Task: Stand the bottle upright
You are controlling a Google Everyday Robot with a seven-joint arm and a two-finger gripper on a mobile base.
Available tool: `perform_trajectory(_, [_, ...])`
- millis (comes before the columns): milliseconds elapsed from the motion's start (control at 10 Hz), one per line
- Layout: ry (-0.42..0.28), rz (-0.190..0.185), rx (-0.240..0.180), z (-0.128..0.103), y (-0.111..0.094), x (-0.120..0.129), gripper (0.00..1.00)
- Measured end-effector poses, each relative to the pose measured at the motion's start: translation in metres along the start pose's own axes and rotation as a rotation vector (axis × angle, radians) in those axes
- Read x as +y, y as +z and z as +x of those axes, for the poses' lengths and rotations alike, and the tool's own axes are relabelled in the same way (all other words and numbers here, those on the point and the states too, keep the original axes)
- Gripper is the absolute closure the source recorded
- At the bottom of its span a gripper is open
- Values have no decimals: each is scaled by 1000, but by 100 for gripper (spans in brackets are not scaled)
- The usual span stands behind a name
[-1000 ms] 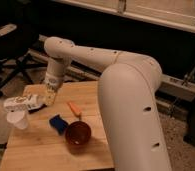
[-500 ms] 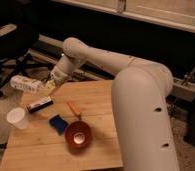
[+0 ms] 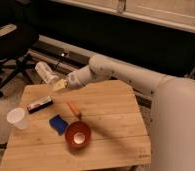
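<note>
You had the claw (image 3: pixel 60 84) over the far left edge of the bench (image 3: pixel 111 107), clamped on the lower end of the bottle (image 3: pixel 45 72). The bottle was in the air, tilted up and to the left, off the bench. A paper cup (image 3: pixel 17 118), a blue sponge (image 3: pixel 58 123) and a red bowl (image 3: pixel 78 135) sat nearer the front.

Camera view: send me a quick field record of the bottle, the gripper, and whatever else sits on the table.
bottle: white, tilted, lifted off the table over its far left corner
gripper: at the bottle's lower end, closed on it
table: wooden
paper cup: upright, near the left edge
dark bar: lying flat, behind the cup
orange item: lying flat, mid-table
blue item: just left of the bowl
red bowl: upright, front centre
task status: bottle not yet standing
</note>
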Motion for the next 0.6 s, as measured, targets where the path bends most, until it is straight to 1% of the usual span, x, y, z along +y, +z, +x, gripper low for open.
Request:
perform_trajectory(100, [25, -26, -57, 1, -3, 0, 88])
perform_trajectory(300, [53, -94, -176, 2, -9, 2, 88])
perform_trajectory(400, [62, -119, -227, 1, -13, 4, 88])
perform_trajectory(500, [64, -125, -240, 0, -14, 4, 88])
perform_trajectory(600, [64, -126, -241, 0, -13, 5, 88])
